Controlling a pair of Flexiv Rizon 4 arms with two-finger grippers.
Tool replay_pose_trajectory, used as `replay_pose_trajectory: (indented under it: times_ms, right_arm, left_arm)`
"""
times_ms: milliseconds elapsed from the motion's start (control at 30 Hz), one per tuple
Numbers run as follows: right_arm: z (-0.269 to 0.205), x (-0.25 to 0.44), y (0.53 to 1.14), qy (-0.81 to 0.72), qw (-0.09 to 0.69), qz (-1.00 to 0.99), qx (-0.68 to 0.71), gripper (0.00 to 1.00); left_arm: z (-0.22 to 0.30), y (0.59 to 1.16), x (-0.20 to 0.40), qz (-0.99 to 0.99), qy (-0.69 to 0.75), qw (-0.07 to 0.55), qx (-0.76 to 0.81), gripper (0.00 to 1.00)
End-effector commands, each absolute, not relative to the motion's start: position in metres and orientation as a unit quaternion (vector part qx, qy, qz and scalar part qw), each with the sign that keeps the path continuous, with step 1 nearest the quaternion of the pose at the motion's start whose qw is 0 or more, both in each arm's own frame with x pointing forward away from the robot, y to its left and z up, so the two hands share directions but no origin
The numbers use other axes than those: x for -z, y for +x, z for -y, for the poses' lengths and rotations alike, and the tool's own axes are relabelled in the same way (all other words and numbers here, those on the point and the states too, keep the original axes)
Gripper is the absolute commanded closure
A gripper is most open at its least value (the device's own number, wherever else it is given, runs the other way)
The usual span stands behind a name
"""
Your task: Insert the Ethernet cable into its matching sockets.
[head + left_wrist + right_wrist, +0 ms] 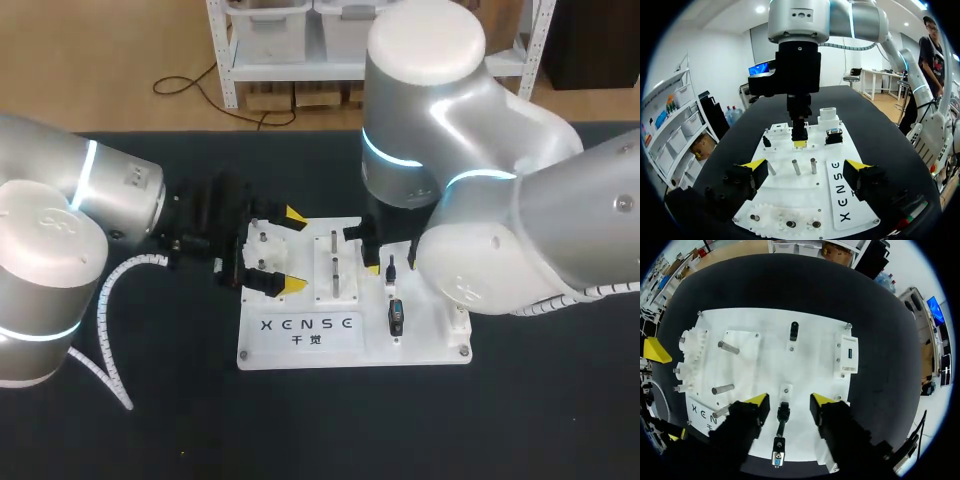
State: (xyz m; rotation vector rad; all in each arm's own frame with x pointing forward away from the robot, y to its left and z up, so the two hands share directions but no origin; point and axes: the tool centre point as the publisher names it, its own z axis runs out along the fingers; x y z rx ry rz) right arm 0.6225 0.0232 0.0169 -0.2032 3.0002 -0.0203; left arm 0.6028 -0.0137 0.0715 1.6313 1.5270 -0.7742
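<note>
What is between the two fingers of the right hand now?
A black plug on the white board, untouched by the open right hand; the right wrist view shows it.

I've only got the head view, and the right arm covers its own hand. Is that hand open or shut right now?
Observer: Open. In the right wrist view the right hand has its yellow tips apart.
Operator: Anything between them?
Observer: A small black plug sits on the white board between them, touching neither finger.
Operator: Any socket hidden under that arm?
Observer: A white socket block stands at the board's edge, ahead of the hand and to one side. Its port looks empty.
</note>
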Motion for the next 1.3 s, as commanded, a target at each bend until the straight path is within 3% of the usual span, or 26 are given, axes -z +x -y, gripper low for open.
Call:
replay_pose_trajectory:
  times_ms: [33,100,800,1300]
  right_arm:
    - [-0.026,-0.015,0.623,-0.067,0.062,-0.996,0.004,0.85]
    - [-0.027,-0.015,0.622,-0.069,0.061,-0.996,0.002,1.0]
    - [-0.018,-0.043,0.624,-0.067,0.049,-0.996,-0.02,1.0]
    - [0.032,-0.047,0.628,-0.032,0.045,-0.998,-0.011,1.0]
  left_arm:
    - [0.013,0.602,-0.07,-0.596,0.638,0.383,0.303,0.0]
    - [0.013,0.602,-0.07,-0.596,0.638,0.383,0.303,0.0]
    - [0.013,0.602,-0.07,-0.596,0.638,0.383,0.303,0.0]
    - [0.013,0.602,-0.07,-0.596,0.638,0.383,0.303,0.0]
